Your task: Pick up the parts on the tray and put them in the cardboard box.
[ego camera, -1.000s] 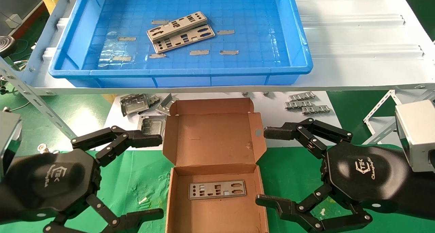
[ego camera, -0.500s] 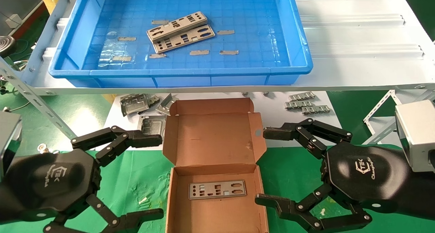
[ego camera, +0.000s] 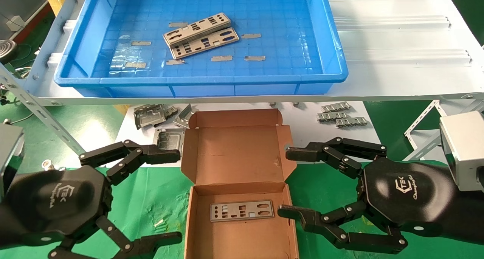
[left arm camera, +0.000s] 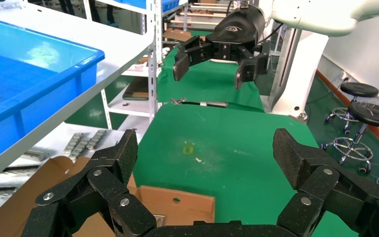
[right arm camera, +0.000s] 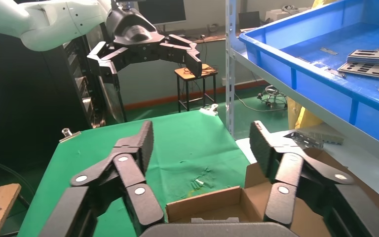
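One part (ego camera: 242, 210) already lies flat on the floor of the cardboard box (ego camera: 237, 153), which sits open on the green surface (ego camera: 151, 198) near its edge by the shelf, and two more parts (ego camera: 200, 35) wait overlapped in the middle of the blue tray (ego camera: 332, 55) up on the white shelf (ego camera: 397, 43). My worry is those two: they are thin, flat and stacked, so I judge my fingers could slide off the top plate, drag both at once, or catch one of the small tape strips (ego camera: 221, 58) lying around them. My right gripper (ego camera: 289, 183) sits just beside the box's right wall, and its lower finger looks very near or over the rim, so a careless lift could nudge the box or knock its side flap. That gripper's fingers are spread wide and hold nothing. My left gripper (ego camera: 176, 196) hangs at the box's left side, fingers even wider apart and empty, touching nothing that I can see. Loose folded metal frames (ego camera: 151, 115) lie behind the box, under the shelf; I must not mistake those for the parts.
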Robot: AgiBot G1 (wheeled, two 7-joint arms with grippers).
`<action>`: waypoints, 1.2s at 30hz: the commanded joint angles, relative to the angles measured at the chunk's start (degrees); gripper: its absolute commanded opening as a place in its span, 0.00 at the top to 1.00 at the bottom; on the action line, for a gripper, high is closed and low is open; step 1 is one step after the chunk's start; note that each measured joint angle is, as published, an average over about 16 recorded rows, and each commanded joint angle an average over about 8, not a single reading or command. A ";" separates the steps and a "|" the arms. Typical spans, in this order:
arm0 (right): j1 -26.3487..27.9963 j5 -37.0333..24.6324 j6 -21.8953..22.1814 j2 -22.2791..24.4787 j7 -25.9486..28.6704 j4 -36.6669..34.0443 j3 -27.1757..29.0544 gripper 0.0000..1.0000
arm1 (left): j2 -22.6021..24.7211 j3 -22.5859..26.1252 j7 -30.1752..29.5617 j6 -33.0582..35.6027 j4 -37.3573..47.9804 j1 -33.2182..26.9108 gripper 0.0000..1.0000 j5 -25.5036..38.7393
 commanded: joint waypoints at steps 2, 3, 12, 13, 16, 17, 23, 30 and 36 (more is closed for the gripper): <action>0.00 0.00 0.00 0.00 0.00 0.00 0.00 1.00 | 0.00 0.00 0.00 0.00 0.00 0.00 0.00 0.00; 0.00 0.00 0.00 0.00 0.00 0.00 0.00 1.00 | 0.00 0.00 0.00 0.00 0.00 0.00 0.00 0.00; 0.00 0.00 0.00 0.00 0.00 0.00 0.00 1.00 | 0.00 0.00 0.00 0.00 0.00 0.00 0.00 0.00; 0.00 0.00 0.00 0.00 0.00 0.00 0.00 1.00 | -0.01 -0.01 0.00 0.01 -0.01 0.01 0.00 -0.01; 0.00 0.00 0.00 0.00 0.00 0.00 0.00 1.00 | -0.01 -0.02 0.00 -0.01 -0.01 -0.02 0.00 0.01; 0.00 0.00 0.00 0.00 0.00 0.00 0.00 1.00 | -0.01 -0.03 0.01 -0.03 -0.01 -0.06 0.00 0.02; 0.00 0.00 0.00 0.00 0.00 0.00 0.00 1.00 | 1.14 -0.04 0.08 -1.74 0.34 -1.97 0.00 0.90; 0.00 0.00 0.00 0.00 0.00 0.00 0.00 1.00 | 7.37 2.92 -1.99 -7.30 6.72 -12.00 0.00 7.76; 0.00 0.00 0.00 0.00 0.00 0.00 0.00 1.00 | 14.93 7.48 -3.57 -11.16 17.41 -26.12 0.00 17.06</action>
